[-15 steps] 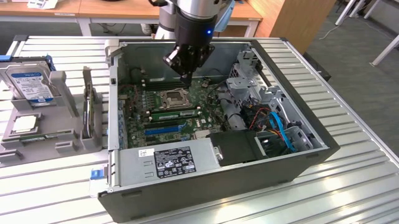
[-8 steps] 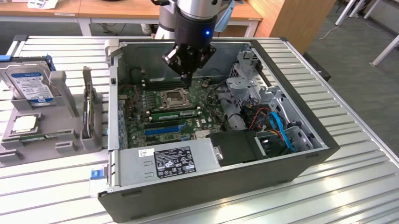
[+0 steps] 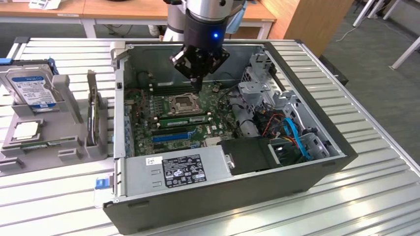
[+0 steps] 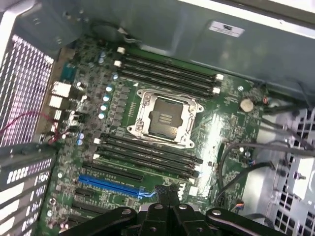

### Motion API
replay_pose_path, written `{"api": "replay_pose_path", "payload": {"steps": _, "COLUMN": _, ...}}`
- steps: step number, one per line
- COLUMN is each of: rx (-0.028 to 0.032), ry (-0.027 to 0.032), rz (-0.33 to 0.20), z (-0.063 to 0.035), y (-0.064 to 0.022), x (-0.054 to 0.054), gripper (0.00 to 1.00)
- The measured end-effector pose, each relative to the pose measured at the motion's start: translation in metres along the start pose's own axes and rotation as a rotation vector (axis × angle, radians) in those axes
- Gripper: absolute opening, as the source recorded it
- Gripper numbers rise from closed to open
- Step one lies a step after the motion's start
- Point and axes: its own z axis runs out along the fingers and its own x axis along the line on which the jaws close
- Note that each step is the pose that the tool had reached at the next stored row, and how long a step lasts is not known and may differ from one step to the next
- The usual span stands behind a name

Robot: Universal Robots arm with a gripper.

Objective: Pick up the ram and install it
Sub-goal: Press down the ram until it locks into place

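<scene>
Green and thin, the ram (image 3: pixel 41 144) is lying flat in a groove of the grey tray (image 3: pixel 66 153) at the exterior view's left, outside the case (image 3: pixel 262 189) and well apart from the gripper (image 3: pixel 196 84). The gripper is hanging over the motherboard (image 3: pixel 145 105), just beyond the socket (image 3: pixel 182 104), with its fingers drawn together and nothing green between them.

I am judging the ram to be light, stiff and brittle. It is best taken by its 2 short ends, clear of the chips and the contact strip, and a tilted grip risks bending it.

Much of it is sitting behind the tray's lip, so only a sliver is showing, and I am reading it as the ram mostly from its colour and shape. In the wrist view, the empty slots (image 4: pixel 167 73) are lying on both sides of the socket, and the near ones are in full view above the fingers (image 4: pixel 166 192).
</scene>
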Motion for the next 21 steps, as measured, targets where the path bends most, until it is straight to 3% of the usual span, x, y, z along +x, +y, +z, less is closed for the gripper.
{"api": "replay_pose_path", "payload": {"steps": 8, "rx": 0.0027, "ry": -0.0064, "rz": 0.136, "z": 0.0007, "y": 0.0000, "x": 0.0000, "gripper": 0.10}}
{"api": "replay_pose_path", "payload": {"steps": 15, "rx": 0.0030, "ry": -0.0071, "rz": 0.148, "z": 0.0008, "y": 0.0000, "x": 0.0000, "gripper": 0.10}}
{"api": "replay_pose_path", "payload": {"steps": 21, "rx": 0.0043, "ry": -0.0101, "rz": 0.217, "z": 0.0010, "y": 0.0000, "x": 0.0001, "gripper": 0.10}}
